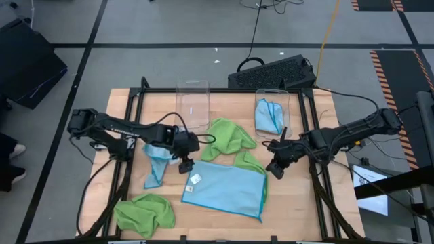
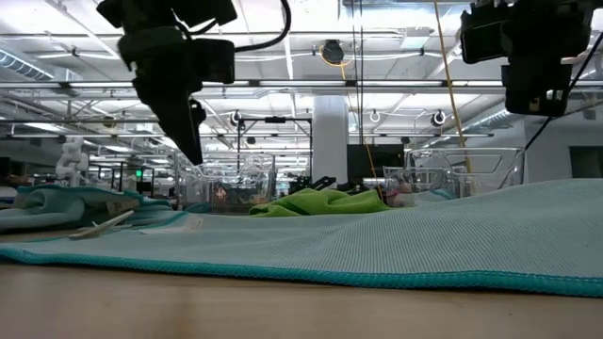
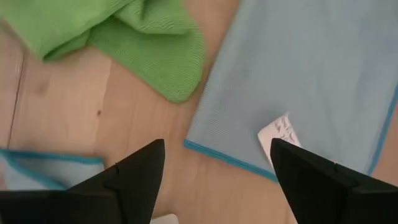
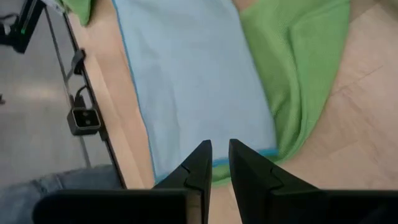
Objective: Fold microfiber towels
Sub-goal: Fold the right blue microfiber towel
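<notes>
The flat light blue towel point(image 1: 226, 189) is lying spread near the middle of the bench point(image 1: 298, 210), slanting toward the near right, its teal hem point(image 3: 230, 160) running clean along the edge and a white tag point(image 3: 281, 132) sitting at its left corner. The left hand point(image 1: 183, 165) is hovering just off that tagged corner, fingers point(image 3: 134, 171) spread wide and gripping nothing, bare wood showing between them. Over on the right, the right hand point(image 1: 274, 167) is hanging above the towel's far right corner, fingers point(image 4: 198, 167) pressed nearly together and empty, with only a thin gap between them.

A crumpled lime green towel point(image 1: 232, 137) is lying just beyond the blue one, its lower fold tucking under the blue towel's far right edge. A bunched blue towel point(image 1: 157, 161) is lying on the left, under the left arm. Another green towel point(image 1: 144, 213) is sitting heaped at the near left corner of the bench, well apart from the flat one. A folded blue towel point(image 1: 270, 116) is sitting in the right-hand clear bin point(image 1: 272, 94) at the far edge, with a second clear bin point(image 1: 192, 102) to its left. Open wood is showing on the near right side of the bench.
</notes>
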